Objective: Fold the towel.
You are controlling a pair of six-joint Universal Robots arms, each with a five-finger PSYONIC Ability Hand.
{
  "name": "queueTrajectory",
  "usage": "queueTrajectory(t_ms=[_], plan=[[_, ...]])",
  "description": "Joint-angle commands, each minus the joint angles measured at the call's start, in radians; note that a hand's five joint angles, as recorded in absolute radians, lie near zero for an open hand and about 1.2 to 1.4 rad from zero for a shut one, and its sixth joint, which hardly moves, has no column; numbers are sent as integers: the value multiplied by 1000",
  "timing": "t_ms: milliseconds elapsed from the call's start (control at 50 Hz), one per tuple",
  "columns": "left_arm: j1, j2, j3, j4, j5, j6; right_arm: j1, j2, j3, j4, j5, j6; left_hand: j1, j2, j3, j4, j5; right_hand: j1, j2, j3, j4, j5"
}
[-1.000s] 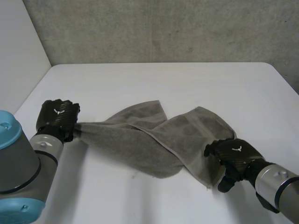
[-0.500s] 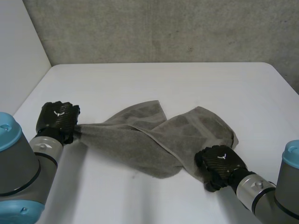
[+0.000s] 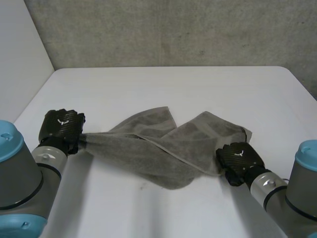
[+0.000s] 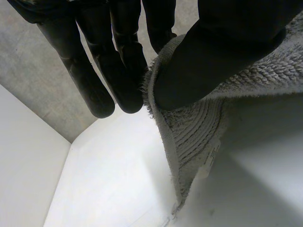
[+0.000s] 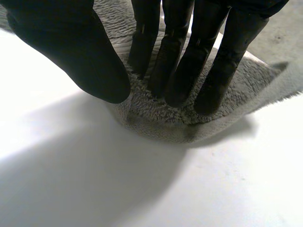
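Towel (image 3: 163, 148) rumpled on table (image 3: 148, 89), wall (image 3: 173, 29) behind

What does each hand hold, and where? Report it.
The left hand pinches the towel at its left end; the right hand pinches its right near edge.

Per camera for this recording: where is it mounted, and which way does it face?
Head: behind, between the arms, looking down at table, towel, left hand and right hand.
Left wrist: along the left palm; its fingers pinch a towel edge.
Right wrist: along the right palm; its fingers grip the towel's edge.
Shared: the towel.
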Motion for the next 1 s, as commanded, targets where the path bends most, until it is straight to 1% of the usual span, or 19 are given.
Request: queueTrajectory(t_ms=[20, 100, 160, 180, 200, 220, 240, 260, 380, 620, 660, 900, 920, 940, 960, 980, 1000], plan=[[0, 0, 0, -6, 0, 0, -4, 11, -48, 15, 39, -11, 192, 180, 181, 179, 184, 456, 222, 215, 206, 266], [-6, 2, 0, -7, -2, 0, -16, -3, -57, 42, 38, -40, 192, 180, 181, 179, 184, 456, 222, 215, 206, 266], [-9, 0, 0, -7, -2, 0, -18, -6, -56, 76, 39, -30, 192, 180, 181, 179, 184, 456, 222, 215, 206, 266], [-9, 0, 0, -7, -2, 0, -18, -5, -53, 99, 38, -27, 192, 180, 181, 179, 184, 338, 104, 96, 88, 148], [-11, 0, -2, -7, -2, 0, -18, -5, -53, 99, 38, -27, 192, 180, 181, 179, 184, 336, 103, 95, 86, 147], [-12, 0, -3, -7, -2, 0, -19, 1, -54, 122, 36, -17, 192, 180, 181, 179, 184, 107, -127, -134, -143, -83], [-12, 0, -3, -7, -2, 0, -19, 1, -54, 122, 36, -17, 192, 180, 181, 179, 184, 104, -129, -137, -146, -85], [-12, 0, -6, -7, 0, 0, -21, 8, -57, 137, 32, -5, 192, 180, 181, 179, 184, -29, -263, -270, -279, -219], [-12, -1, -12, -6, 0, 0, -22, 31, -71, 142, 27, 53, 192, 180, 181, 179, 184, -60, -294, -301, -310, -249], [-12, -1, -11, -6, 1, 0, -15, 35, -97, 135, 28, 64, 192, 180, 181, 179, 184, 2, -232, -240, -248, -188], [-12, -1, -12, -6, 1, 0, -12, 52, -111, 135, 28, 64, 192, 180, 181, 179, 184, 40, -194, -201, -210, -150], [-12, -1, -12, -6, 1, 0, -10, 120, -169, 135, 32, 64, 192, 180, 181, 179, 184, 52, -182, -190, -198, -138], [-12, -1, -12, -6, 1, 0, -10, 120, -172, 135, 32, 64, 192, 180, 181, 179, 184, 124, -109, -117, -126, -65], [-12, -1, -12, -6, 1, 0, -10, 120, -172, 135, 32, 64, 192, 180, 181, 179, 184, 125, -109, -116, -125, -64], [-12, -1, -12, -6, 1, 0, -12, 117, -177, 133, 32, 65, 192, 180, 181, 179, 184, 334, 101, 93, 84, 145], [-12, -1, -12, -6, 1, 3, -16, 110, -181, 130, 35, 65, 192, 180, 181, 179, 184, 454, 221, 213, 204, 265], [-12, -1, -12, -6, 1, 3, -16, 110, -181, 130, 35, 65, 192, 180, 181, 179, 184, 456, 222, 214, 206, 266]])
